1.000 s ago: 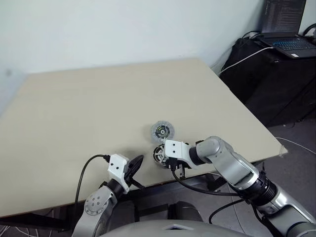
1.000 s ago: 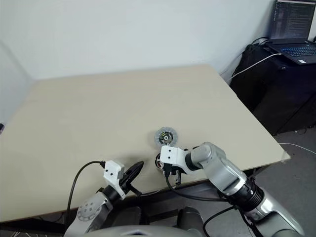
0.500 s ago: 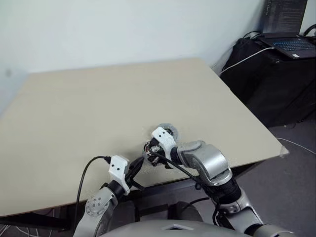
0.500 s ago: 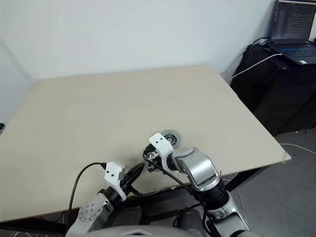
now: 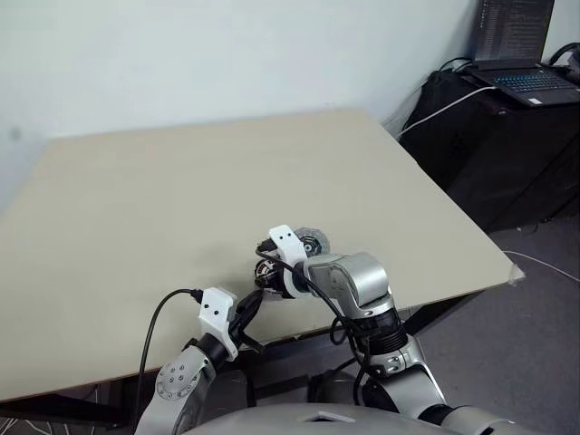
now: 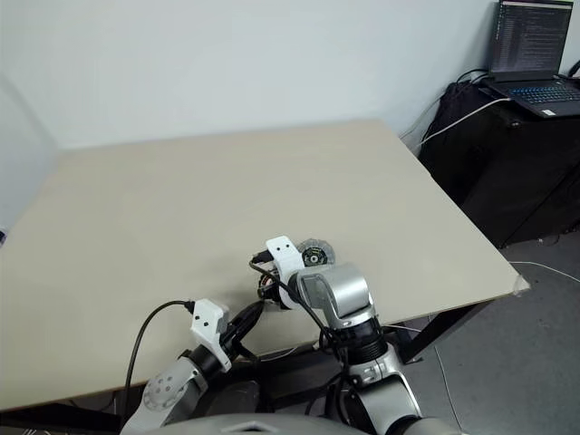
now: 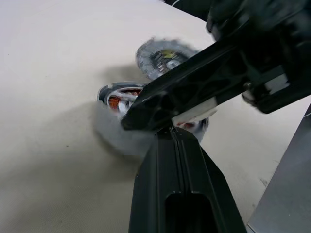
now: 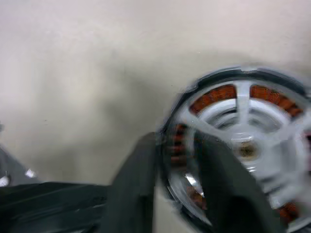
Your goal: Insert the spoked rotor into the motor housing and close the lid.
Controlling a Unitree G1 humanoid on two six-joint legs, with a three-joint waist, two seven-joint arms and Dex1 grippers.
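Head view: we see lid (image 5: 311, 243), silver w/ dark hub, on counter (image 5: 181, 199) behind right gripper (image 5: 265, 274).

L wrist: left gripper (image 7: 175, 141) fingers shut, empty.

R wrist: motor housing (image 8: 240, 145), copper windings under grey spokes; R fingers (image 8: 133, 189) straddle its rim, part-open.

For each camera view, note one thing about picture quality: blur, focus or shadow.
Right wrist view: the motor housing is smeared by motion blur, and the right hand is soft. Left wrist view: the lid is blurred, while the left hand stays sharp. Head views: even light, faint shadows on the table.
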